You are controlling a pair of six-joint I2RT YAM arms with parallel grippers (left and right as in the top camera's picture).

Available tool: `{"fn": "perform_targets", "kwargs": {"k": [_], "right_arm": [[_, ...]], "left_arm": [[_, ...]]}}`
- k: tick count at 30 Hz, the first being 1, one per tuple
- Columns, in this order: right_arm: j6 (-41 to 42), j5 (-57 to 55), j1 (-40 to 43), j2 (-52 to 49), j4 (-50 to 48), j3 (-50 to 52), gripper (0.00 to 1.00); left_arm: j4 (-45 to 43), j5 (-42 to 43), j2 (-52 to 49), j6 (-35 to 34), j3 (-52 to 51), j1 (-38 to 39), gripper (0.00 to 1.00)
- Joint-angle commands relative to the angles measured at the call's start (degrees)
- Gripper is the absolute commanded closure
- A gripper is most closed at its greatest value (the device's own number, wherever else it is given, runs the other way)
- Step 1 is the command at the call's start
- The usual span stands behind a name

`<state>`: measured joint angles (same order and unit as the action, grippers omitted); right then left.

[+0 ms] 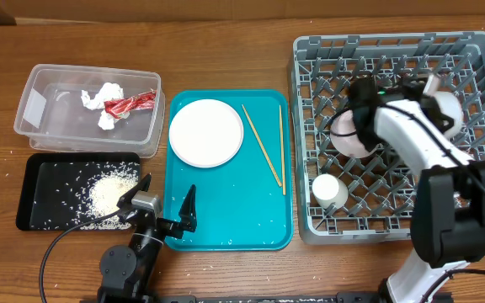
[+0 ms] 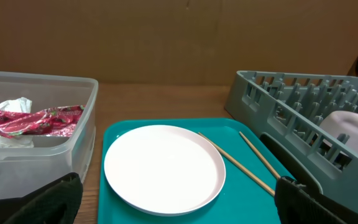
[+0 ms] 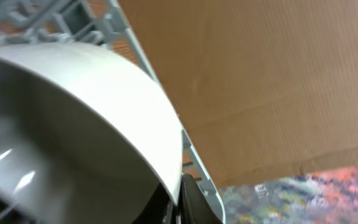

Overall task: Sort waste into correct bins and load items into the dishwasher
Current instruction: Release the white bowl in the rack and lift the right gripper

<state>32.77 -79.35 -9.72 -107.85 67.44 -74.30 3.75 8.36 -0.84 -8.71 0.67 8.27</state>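
Firstly, at the far left of the wooden table (image 1: pixel 226 50) we see a clear rectangular plastic tub (image 1: pixel 30 108) with rounded corners. Inside it lie a crumpled white tissue (image 1: pixel 101 99) and, against it, a crinkled, glossy red wrapper (image 1: pixel 133 103).

Just in front of the tub sits a shallow black rectangular tray (image 1: pixel 40 194), its matte floor speckled with loose white rice grains (image 1: pixel 112 195) that heap into a pile at its right end.

Beside that tray the left gripper (image 1: pixel 162 204) hangs low at the near left corner of a smooth teal plastic tray (image 1: pixel 226 223). Its dark jaws are spread wide and hold nothing.

On the teal tray a large round white plate (image 1: pixel 206 132) lies flat toward the far left corner. To its right are two thin wooden chopsticks, one (image 1: pixel 261 145) slanting and the other (image 1: pixel 281 147) running nearly straight along the tray's right edge. A few stray grains dot the near half of the tray.

Further right stands the large square grey plastic dish rack (image 1: pixel 310 76), a lattice with upright pegs. A small white cup (image 1: pixel 329 190) sits in its near left corner, and another white dish (image 1: pixel 446 109) rests left of the middle.

The right gripper (image 1: pixel 362 108) reaches into the far right of the rack to a smooth white bowl (image 1: pixel 348 136). In the wrist view the bowl's curved rim runs down between the dark jaws, which are closed on it.
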Motion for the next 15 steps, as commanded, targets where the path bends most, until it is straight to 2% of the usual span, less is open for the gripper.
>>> {"fn": "perform_targets", "kwargs": {"k": [1,4,9,14,15], "right_arm": [[-1.07,2.32,-1.57,0.37,1.33,0.81,0.9],[3.85,2.86,-2.29,0.48,4.17,-0.35,0.77],[16.52,8.22,-4.55,0.81,16.09,-7.37,0.74],[16.76,15.82,-9.53,0.81,23.04,-15.87,0.73],[16.74,17.22,-11.17,0.81,23.8,-17.07,0.68]], "left_arm": [[-0.15,0.09,0.59,1.03,-0.39,0.55,0.0],[-0.15,0.07,0.59,1.03,-0.39,0.55,0.0],[-0.15,0.09,0.59,1.01,-0.39,0.55,0.0],[-0.15,0.09,0.59,1.01,-0.39,0.55,0.0],[-0.15,0.09,0.59,1.03,-0.39,0.55,0.0]]}}
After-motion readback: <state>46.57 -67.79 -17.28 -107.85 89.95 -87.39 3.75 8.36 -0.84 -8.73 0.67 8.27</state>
